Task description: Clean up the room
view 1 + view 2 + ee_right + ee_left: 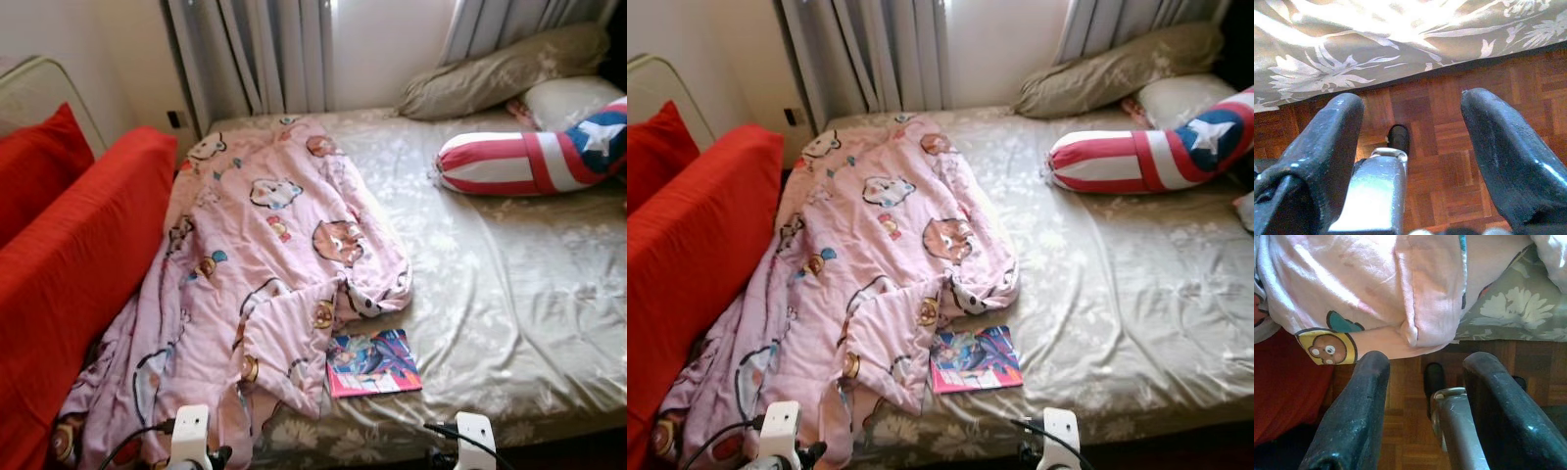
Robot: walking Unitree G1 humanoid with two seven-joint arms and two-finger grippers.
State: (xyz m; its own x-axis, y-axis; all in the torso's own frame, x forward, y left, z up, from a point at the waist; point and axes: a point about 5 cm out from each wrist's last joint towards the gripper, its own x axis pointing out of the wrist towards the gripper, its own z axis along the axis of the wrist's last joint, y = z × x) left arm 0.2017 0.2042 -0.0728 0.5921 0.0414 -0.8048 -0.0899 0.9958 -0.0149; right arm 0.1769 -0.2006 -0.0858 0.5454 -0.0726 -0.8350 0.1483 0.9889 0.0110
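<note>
**Bed messy, both claws idle at the near edge**

Bed [509, 284] has a grey floral sheet. Pink cartoon blanket [265, 255] is rumpled along the bed's left side, running from the far edge down to the near edge, and its lower end spills over the near-left corner. Magazine [372, 362] lies flat on the sheet near the near edge, its left side touching the blanket's fold. Striped star pillow [534, 157] sits by the far-right corner; grey pillow [505, 69] lies behind it along the far edge, with a pale pillow [573, 98] between the two at the right edge. Red cushions [69, 264] lean against the bed's left side. Curtains [265, 54] hang behind the far edge.

Left claw [1425, 382]: fingers wide apart, holding nothing, hanging over parquet floor [1405, 416] just below the blanket hem at the near edge.

Right claw [1410, 142]: fingers wide apart, holding nothing, over the floor just off the sheet's overhang at the near edge
</note>
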